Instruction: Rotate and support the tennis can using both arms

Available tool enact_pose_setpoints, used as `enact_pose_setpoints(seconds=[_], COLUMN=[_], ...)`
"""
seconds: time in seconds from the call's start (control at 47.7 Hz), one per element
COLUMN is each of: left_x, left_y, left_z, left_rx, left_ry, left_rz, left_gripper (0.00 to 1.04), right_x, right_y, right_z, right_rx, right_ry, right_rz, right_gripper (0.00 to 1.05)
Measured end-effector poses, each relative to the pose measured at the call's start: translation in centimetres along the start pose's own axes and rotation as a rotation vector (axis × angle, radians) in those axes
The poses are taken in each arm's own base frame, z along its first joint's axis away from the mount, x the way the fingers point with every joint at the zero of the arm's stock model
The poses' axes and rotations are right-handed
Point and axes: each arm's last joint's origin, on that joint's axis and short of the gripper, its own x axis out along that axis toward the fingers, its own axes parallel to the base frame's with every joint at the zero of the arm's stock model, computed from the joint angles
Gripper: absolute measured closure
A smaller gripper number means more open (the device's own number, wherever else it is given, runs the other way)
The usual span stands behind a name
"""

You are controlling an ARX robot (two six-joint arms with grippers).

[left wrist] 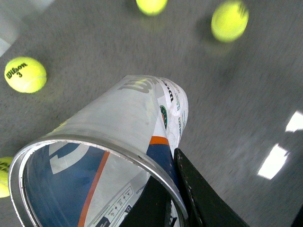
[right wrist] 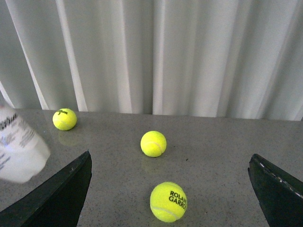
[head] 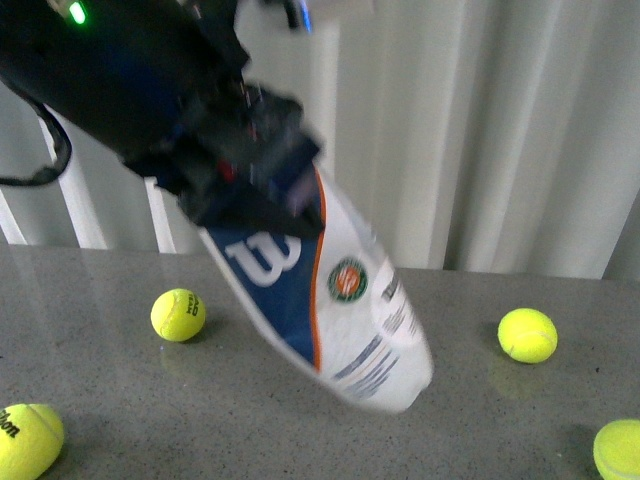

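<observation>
The tennis can is a clear tube with a blue, white and orange label. It is tilted, upper end to the left and closed end lower to the right, well above the grey tabletop. My left gripper is shut on its upper end. In the left wrist view the can's open rim is clamped by the left gripper, one finger outside the wall and the other inside. My right gripper is open and empty above the table. The can's closed end shows beyond one of its fingers.
Several yellow tennis balls lie loose on the table: one left of the can, one right of it, two at the near corners. One ball lies between the right gripper's fingers, below them. White curtain hangs behind.
</observation>
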Motion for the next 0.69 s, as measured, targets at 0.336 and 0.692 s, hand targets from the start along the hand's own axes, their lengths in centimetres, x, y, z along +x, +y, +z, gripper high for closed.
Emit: enact_pose_setpoints(seconds=[0.336, 0.692], left_x=[5.5, 7.7], left_y=[0.3, -0.5], left_z=[-0.7, -0.7], left_rx=[0.315, 0.395], left_ry=[0.306, 0.34], left_rz=[0.055, 0.016], left_gripper=[1.01, 1.01], right_x=[0.0, 0.0], right_y=[0.0, 0.0], right_z=[0.0, 0.0], right_rx=[0.0, 0.0], right_ry=[0.0, 0.0], right_rz=[0.0, 0.0], right_gripper=[0.07, 0.07])
